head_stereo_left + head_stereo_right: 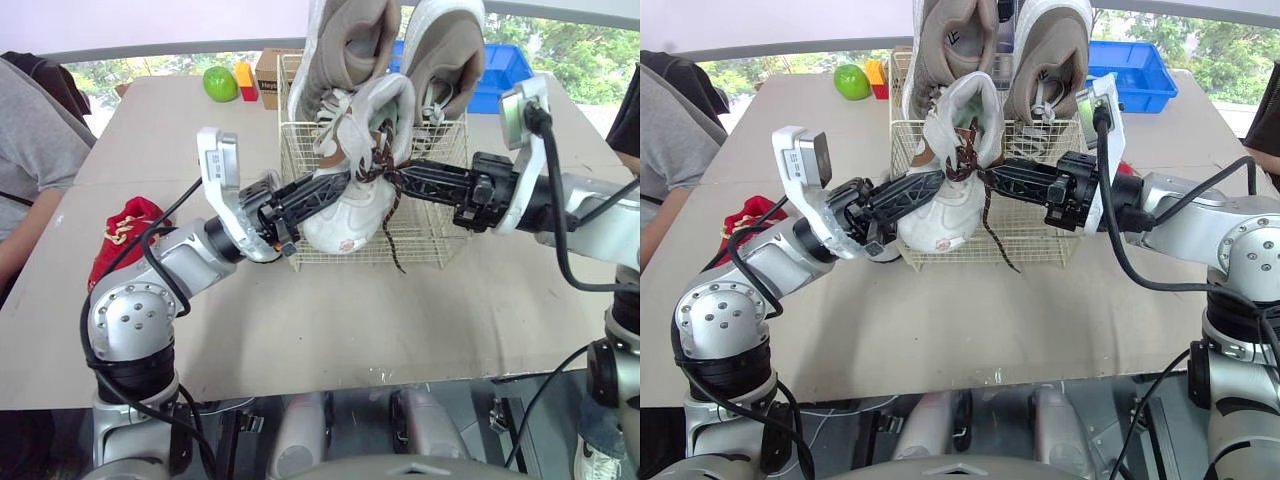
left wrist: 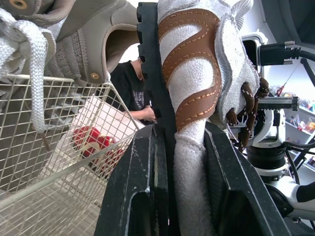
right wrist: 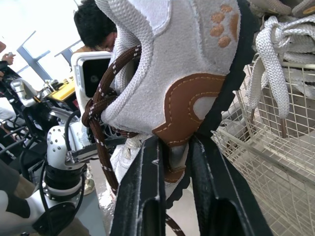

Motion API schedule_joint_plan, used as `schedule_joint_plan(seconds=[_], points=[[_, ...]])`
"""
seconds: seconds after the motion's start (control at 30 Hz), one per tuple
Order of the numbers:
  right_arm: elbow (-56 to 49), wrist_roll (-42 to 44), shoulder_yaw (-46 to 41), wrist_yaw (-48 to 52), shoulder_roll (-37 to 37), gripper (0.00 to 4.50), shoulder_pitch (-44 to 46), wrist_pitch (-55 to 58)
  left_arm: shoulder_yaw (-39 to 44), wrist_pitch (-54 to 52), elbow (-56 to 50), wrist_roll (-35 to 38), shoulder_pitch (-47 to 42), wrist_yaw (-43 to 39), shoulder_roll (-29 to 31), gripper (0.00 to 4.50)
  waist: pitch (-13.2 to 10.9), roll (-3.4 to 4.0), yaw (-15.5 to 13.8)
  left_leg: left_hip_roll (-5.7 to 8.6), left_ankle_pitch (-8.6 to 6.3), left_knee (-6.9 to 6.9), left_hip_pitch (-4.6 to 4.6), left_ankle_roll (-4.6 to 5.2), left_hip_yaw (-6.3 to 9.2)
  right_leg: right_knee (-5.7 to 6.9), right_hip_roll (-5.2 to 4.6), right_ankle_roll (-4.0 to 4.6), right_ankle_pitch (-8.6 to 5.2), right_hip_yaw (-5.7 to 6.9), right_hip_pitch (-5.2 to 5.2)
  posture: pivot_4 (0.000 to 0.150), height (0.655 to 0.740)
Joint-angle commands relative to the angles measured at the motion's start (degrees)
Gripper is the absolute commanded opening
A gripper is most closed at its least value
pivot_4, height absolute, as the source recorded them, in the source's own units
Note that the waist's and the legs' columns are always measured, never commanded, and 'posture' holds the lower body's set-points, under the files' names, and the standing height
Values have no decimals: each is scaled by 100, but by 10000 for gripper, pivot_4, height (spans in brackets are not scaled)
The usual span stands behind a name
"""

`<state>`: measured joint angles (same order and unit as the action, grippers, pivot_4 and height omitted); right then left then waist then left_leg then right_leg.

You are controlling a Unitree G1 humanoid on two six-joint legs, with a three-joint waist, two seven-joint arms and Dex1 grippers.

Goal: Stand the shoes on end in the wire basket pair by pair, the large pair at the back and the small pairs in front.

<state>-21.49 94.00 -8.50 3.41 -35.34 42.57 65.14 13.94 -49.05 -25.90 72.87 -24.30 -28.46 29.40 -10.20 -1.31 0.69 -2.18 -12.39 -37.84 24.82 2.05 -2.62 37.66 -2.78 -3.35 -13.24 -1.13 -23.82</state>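
Left gripper (image 1: pixel 340 186): both black fingers clamped on the small white shoe (image 1: pixel 348 215), one finger along the toothed sole edge, the other against the upper with the brown wavy stripe (left wrist view). Right gripper (image 1: pixel 402 178): jaws likewise closed on the same white shoe from the opposite side, pinching the brown-trimmed part below the paw-print marks (right wrist view). Cannot tell whether a second shoe of the pair lies pressed against the first. Shoe is on end, opening up, toe down, held against the outside of the front wall of the wire basket (image 1: pixel 445 235), its opening just above the rim. Brown lace (image 1: pixel 392 235) is knotted between the two grippers; the loose end hangs in front of the basket wall to just above the worktop (image 1: pixel 300 330). Large grey pair (image 1: pixel 350 45) stands on end inside the basket at the back, side by side, rising well above the rim. Basket sits mid-worktop, toward the far edge. Red shoe (image 1: pixel 125 235) lies near the left edge. Green apple (image 1: pixel 220 83), yellow-and-red block (image 1: pixel 245 80) and cardboard box (image 1: pixel 268 75) sit along the far edge; blue bin (image 1: pixel 500 75) at the far right corner. Person in grey sleeve (image 1: pixel 35 150) at the left edge.
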Motion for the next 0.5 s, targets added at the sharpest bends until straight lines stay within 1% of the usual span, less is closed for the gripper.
schedule_joint_plan(seconds=[0.03,0.07,0.1,0.4,0.43,0.5], points=[[-90,92,-59,-78,-108,3657,22,-277,-91,74,-412,163,17,-145,65,5816,0,0,1,0,0,0,0,0,1,0,0,0,0,-1,0,1500,7400],[-95,99,-44,-81,-120,1041,20,-295,-100,86,-415,150,18,-154,72,5815,0,0,1,0,0,0,0,0,1,0,0,0,0,0,0,1500,7400],[-102,101,-27,-77,-136,0,19,-305,-109,105,-418,139,19,-157,78,5810,0,0,2,-1,0,0,0,0,1,0,0,1,-1,0,0,1500,7400],[-65,17,20,13,-211,0,23,-423,-143,257,-322,-17,-7,-151,132,5767,0,0,1,-1,0,1,0,0,0,-2,0,17,-10,-1,0,1500,7400],[-93,-12,-28,57,-216,0,3,-469,-39,274,-276,139,-21,-153,123,5767,0,0,1,-1,0,1,0,0,0,-2,0,17,-10,-1,0,1500,7400],[-148,-71,-147,154,-213,0,-33,-591,135,202,-149,511,-66,27,136,15948,0,0,1,-2,0,1,0,0,1,-3,0,17,-10,-1,0,1500,7400]])
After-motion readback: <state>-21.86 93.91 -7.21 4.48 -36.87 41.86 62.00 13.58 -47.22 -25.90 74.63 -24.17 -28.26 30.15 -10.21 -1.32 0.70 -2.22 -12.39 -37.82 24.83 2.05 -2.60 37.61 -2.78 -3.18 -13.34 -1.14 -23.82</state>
